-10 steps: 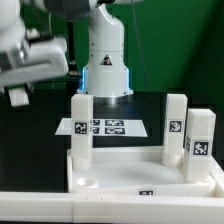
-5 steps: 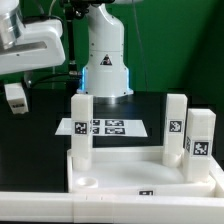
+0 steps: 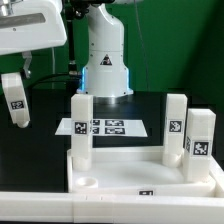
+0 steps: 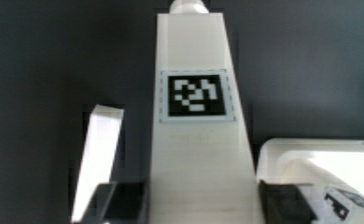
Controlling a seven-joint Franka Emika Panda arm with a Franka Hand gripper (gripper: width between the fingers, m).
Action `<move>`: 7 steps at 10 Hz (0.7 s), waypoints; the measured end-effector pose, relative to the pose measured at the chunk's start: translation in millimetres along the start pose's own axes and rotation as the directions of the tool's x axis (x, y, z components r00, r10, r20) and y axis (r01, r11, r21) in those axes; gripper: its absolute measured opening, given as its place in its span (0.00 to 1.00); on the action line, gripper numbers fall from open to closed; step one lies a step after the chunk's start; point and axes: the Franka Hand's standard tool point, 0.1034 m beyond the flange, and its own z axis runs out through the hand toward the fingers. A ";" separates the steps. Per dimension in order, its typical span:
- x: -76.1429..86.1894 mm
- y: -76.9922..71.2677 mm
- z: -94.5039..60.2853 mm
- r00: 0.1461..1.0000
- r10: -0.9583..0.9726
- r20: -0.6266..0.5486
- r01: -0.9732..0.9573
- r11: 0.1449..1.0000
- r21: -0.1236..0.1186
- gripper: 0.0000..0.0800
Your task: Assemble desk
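Observation:
The white rimmed tabletop (image 3: 120, 172) lies at the front of the black table. Three white tagged legs stand upright in it: one at its left (image 3: 81, 125) and two at its right (image 3: 176, 125) (image 3: 200, 140). A round socket (image 3: 88, 182) at its near left corner stands bare. My gripper (image 3: 13, 76) is high at the exterior view's left, shut on the fourth leg (image 3: 14, 102), which hangs almost upright in the air, apart from the tabletop. In the wrist view the leg (image 4: 197, 95) runs out between the two dark fingers (image 4: 126, 200), its tag facing the camera.
The marker board (image 3: 100, 127) lies flat behind the tabletop. The arm's white base (image 3: 105, 55) stands at the back middle. A long white bar (image 3: 40, 208) runs along the front edge. In the wrist view, white edges (image 4: 99, 150) (image 4: 330, 160) show beside the leg.
The gripper has risen and turned. The held leg has swung from end-on to hanging nearly upright, with its tag now facing the exterior camera.

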 end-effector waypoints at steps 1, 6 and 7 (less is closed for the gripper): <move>-0.9 2.5 -0.1 1.000 0.002 -0.027 -0.002 1.000 -0.010 0.36; 65.3 -16.3 -25.5 0.974 -0.041 -0.224 0.030 0.998 -0.055 0.36; 62.1 -11.9 -23.8 0.974 -0.037 -0.225 0.024 0.998 -0.062 0.36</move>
